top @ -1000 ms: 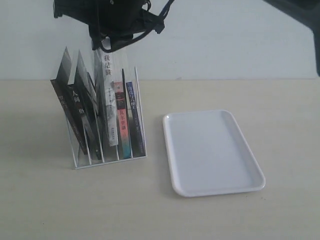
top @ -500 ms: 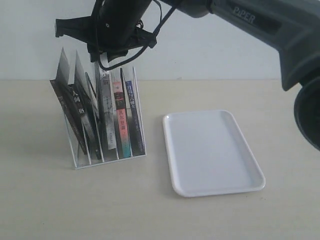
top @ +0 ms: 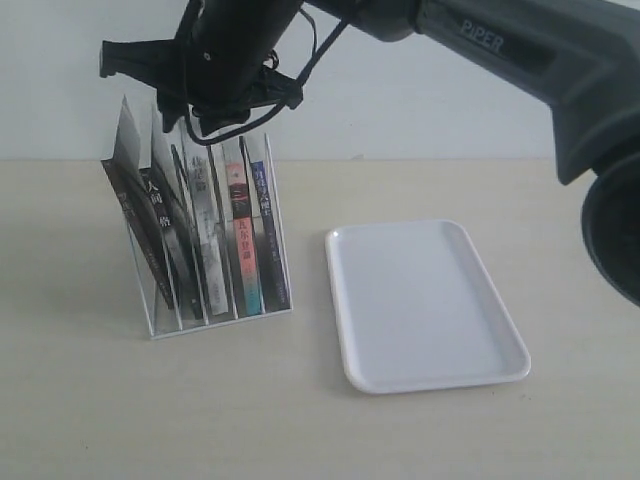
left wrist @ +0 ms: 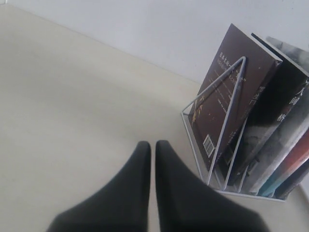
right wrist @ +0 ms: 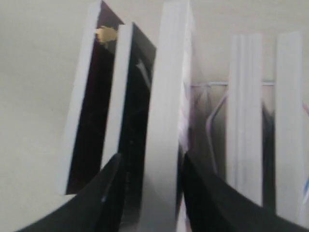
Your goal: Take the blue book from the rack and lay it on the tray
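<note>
Blue book (top: 262, 215) in rack (top: 277, 262)

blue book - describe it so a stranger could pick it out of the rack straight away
Find the wire rack standing left of the white tray in the exterior view. The blue book sits in its slot nearest the tray, beside a red-pink and teal spine; its spine is narrow, dark blue, with white characters.

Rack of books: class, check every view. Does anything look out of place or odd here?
The right gripper straddles a thick pale-edged book in the middle of the rack, not the blue book, which stands untouched in the end slot nearest the tray.
</note>
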`<state>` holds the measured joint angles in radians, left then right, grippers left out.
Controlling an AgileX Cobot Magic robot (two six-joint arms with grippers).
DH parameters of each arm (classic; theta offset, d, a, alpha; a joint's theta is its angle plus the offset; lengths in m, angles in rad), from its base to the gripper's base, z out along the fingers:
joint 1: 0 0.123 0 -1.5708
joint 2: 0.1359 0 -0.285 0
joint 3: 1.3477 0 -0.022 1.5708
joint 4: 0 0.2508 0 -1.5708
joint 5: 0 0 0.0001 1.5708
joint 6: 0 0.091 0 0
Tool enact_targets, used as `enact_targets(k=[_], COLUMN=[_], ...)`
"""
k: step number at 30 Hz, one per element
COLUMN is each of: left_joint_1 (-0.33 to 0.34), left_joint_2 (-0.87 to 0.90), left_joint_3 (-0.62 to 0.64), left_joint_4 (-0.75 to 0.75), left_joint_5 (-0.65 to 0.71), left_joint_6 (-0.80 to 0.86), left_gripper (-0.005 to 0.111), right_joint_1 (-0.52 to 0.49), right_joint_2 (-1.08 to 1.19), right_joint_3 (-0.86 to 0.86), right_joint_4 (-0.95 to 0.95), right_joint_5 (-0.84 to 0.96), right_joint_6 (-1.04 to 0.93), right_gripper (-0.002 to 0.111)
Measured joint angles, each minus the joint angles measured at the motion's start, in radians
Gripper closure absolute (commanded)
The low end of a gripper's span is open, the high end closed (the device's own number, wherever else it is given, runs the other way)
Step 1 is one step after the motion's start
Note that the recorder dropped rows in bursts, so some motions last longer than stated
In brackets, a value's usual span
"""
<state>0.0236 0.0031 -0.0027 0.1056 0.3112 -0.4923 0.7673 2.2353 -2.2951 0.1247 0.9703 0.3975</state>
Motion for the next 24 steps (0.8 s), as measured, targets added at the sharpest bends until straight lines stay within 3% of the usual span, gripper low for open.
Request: enact_targets(k=[14, 17, 20, 24], left_joint_1=[0.0, 0.0, 0.0, 0.0], left_joint_2=[0.0, 0.0, 0.0, 0.0], left_joint_3=[0.0, 0.0, 0.0, 0.0], left_joint_4=[0.0, 0.0, 0.0, 0.0], left_joint_5=[0.0, 0.0, 0.0, 0.0], left_joint_6=[0.0, 0.0, 0.0, 0.0], left_gripper=[0.103, 0.103, 0.103, 0.103], right_joint_1=[0.0, 0.0, 0.0, 0.0], right_joint_2=[-0.113, -0.146, -0.171, -0.186], right_joint_3=[-0.006, -0.006, -0.006, -0.004], right_joint_4=[-0.027, -0.101, -0.18, -0.286], right_joint_5=[0.075, 0.128, 0.208, 0.243], right_joint_6=[-0.075, -0.081, -0.083, -0.113], right_gripper=[0.066, 0.078, 0.104, 0.108])
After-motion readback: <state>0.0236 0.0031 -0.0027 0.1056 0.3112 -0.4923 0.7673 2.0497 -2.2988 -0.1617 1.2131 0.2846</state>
